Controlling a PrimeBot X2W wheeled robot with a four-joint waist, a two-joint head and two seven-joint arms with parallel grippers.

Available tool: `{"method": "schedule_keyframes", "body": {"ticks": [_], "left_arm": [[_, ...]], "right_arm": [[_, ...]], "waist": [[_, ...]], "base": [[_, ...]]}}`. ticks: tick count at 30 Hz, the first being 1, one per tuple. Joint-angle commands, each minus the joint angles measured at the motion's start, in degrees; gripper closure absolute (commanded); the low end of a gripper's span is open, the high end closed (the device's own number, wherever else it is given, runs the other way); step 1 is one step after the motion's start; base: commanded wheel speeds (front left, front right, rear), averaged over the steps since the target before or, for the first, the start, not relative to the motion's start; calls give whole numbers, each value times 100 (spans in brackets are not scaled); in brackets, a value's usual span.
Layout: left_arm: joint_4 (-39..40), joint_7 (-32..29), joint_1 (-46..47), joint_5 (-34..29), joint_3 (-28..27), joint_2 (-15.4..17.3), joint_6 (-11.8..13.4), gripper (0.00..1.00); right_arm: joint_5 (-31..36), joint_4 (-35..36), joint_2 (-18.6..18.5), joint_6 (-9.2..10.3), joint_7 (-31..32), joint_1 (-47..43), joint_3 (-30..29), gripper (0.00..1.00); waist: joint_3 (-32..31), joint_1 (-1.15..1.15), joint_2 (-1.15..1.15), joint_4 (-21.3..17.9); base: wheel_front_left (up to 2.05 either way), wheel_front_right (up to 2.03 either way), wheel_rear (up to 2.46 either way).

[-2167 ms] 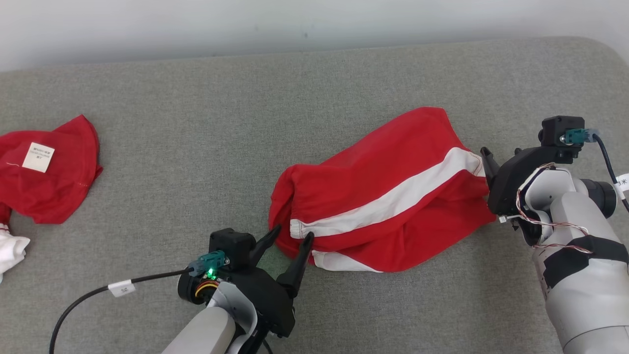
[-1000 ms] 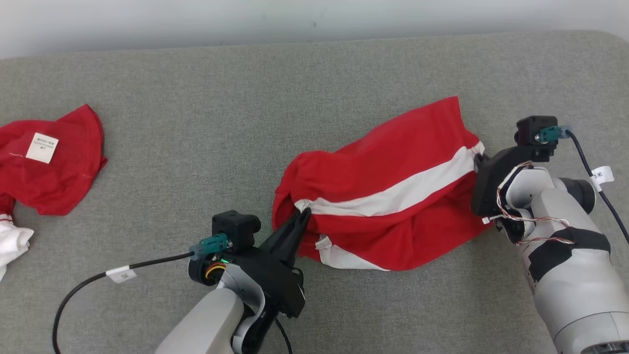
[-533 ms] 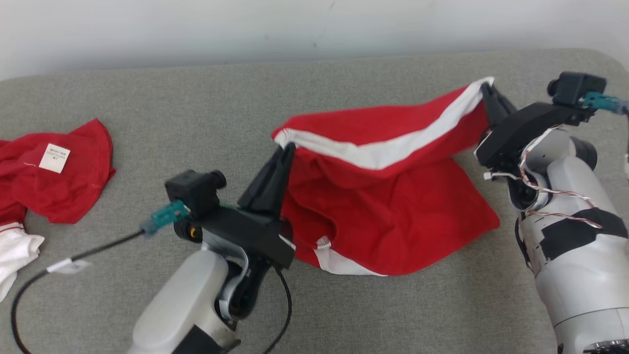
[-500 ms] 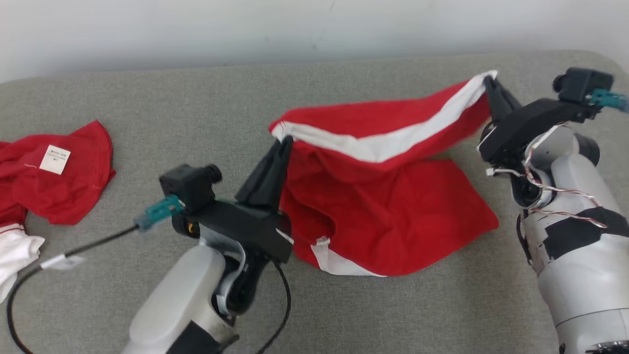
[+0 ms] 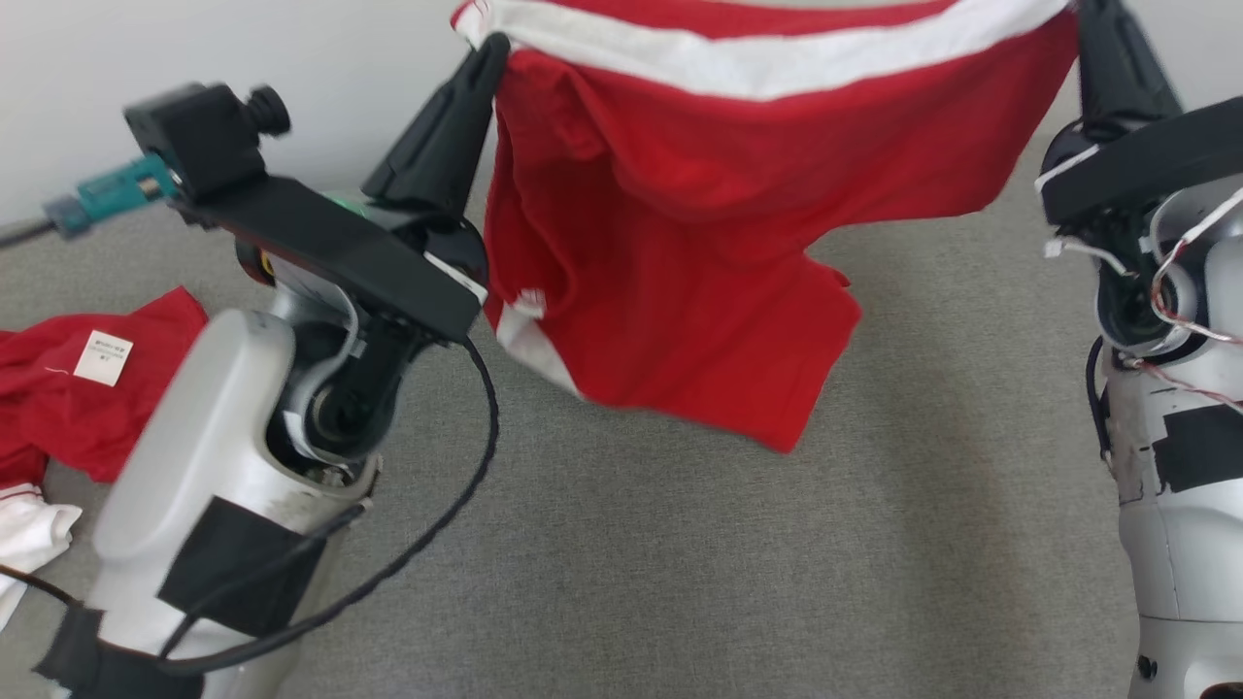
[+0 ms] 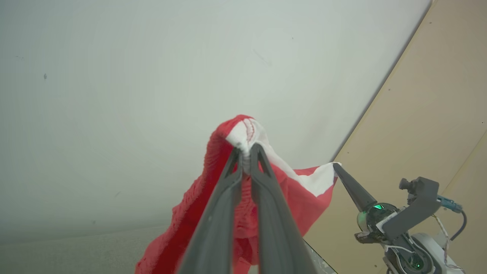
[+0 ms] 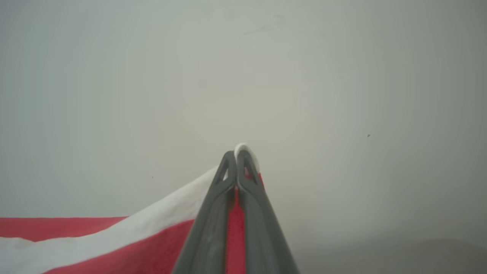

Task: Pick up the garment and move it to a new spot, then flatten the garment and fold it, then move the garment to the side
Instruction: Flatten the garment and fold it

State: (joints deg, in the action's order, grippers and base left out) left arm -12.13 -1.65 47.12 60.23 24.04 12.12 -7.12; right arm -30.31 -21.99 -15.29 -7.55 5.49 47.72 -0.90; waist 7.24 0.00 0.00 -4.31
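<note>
At 9 o'clock in the head view, a red cloth (image 5: 92, 388) with a white label and a white cloth (image 5: 29, 519) lie on the grey surface (image 5: 680, 582), well apart from the work.

At 11 o'clock the left gripper (image 5: 493, 47) is pinched tight on one end of the garment's white band; the left wrist view shows the band bunched between its tips.

The garment (image 5: 680, 214) hangs at 12 o'clock, strung by the band between both arms. Its red body droops in folds, and the lowest corner, toward 5 o'clock, seems to hang clear of the surface.

At 1 o'clock the right gripper (image 7: 236, 155) is closed just as firmly on the band's other end, with white cloth poking past its tips.

The step in hand looks like the carry to a new spot. To do it well, move both arms together, level and the same span apart, so the band stays straight without straining either pinch. Choose open surface away from the cloths at 9 o'clock. Lower so the hanging corner lands first, then draw the band away from it so the body spreads flat instead of heaping.
</note>
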Motion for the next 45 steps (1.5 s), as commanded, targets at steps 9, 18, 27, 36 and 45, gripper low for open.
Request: {"method": "schedule_keyframes", "body": {"ticks": [9,18,27,36,45], "left_arm": [[536,-757,114,767,-273,199,174,100],[586,-935,-93,1134,-468,220,430,100],[64,-774,457,779,-435,236,498,100],[-649,0,1255,247,-544,177,315,100],[-1132,1316,1690,-284,-634,30,107,100]], "right_arm": [[320,1018,113,13,90,-116,-173,100],[515,1312,242,13,291,-307,-353,100],[712,953,413,13,389,213,-253,100],[1115,-22,482,13,-448,1384,-18,100],[1772,-656,433,13,-1810,2216,100,100]], "waist": [[-139,0,0,-139],[-72,0,0,-207],[334,0,0,-302],[841,0,0,-416],[1157,0,0,-393]], "base": [[0,0,0],[0,0,0],[0,0,0],[0,0,0],[0,0,0]]}}
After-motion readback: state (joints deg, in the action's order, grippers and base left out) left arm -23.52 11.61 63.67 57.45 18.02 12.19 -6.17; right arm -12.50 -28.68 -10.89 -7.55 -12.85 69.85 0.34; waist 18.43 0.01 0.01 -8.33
